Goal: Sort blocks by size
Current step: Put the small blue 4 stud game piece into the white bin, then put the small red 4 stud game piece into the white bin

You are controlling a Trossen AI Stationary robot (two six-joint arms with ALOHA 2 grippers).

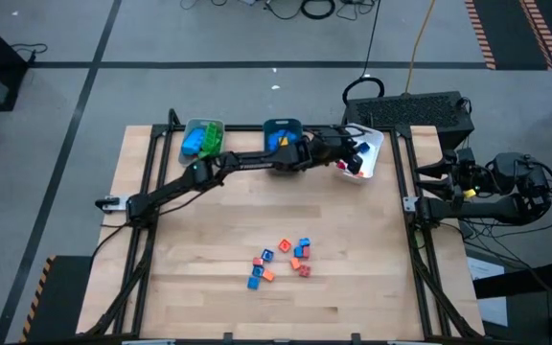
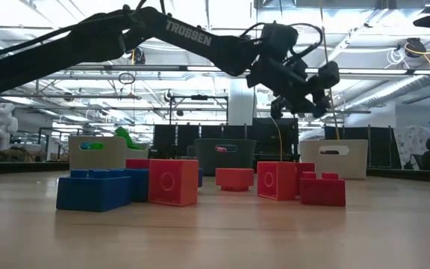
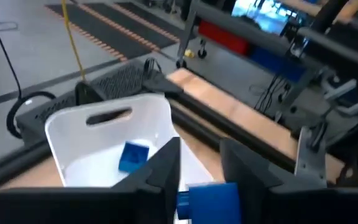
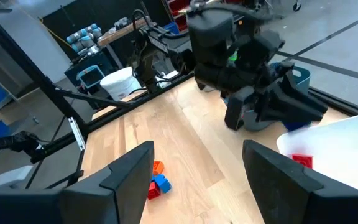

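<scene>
My left gripper (image 1: pixel 360 153) reaches across the far side of the table and hangs over the white tray (image 1: pixel 372 144), shut on a blue block (image 3: pixel 211 199). It also shows in the low view (image 2: pixel 316 90). A blue block (image 3: pixel 133 155) and a red block (image 4: pixel 300 160) lie on the white tray's floor. Several small blue, red and orange blocks (image 1: pixel 281 261) lie loose on the table near its front. My right gripper (image 4: pixel 197 180) is open and empty, off the table's right edge. My left gripper pinches the blue block (image 3: pixel 207 194) between its two fingers (image 3: pixel 160 171). The fingers slant down toward the table's far right. The block is lifted clear, above the white tray's opening. Which faces of the block the fingers touch is hidden by the fingers.
A grey tray (image 1: pixel 202 137) with blue and green blocks and a teal tray (image 1: pixel 281 132) stand along the far edge, left of the white tray. Bare wood lies between the trays and the loose blocks. A black case (image 1: pixel 420 110) stands beyond the far right corner.
</scene>
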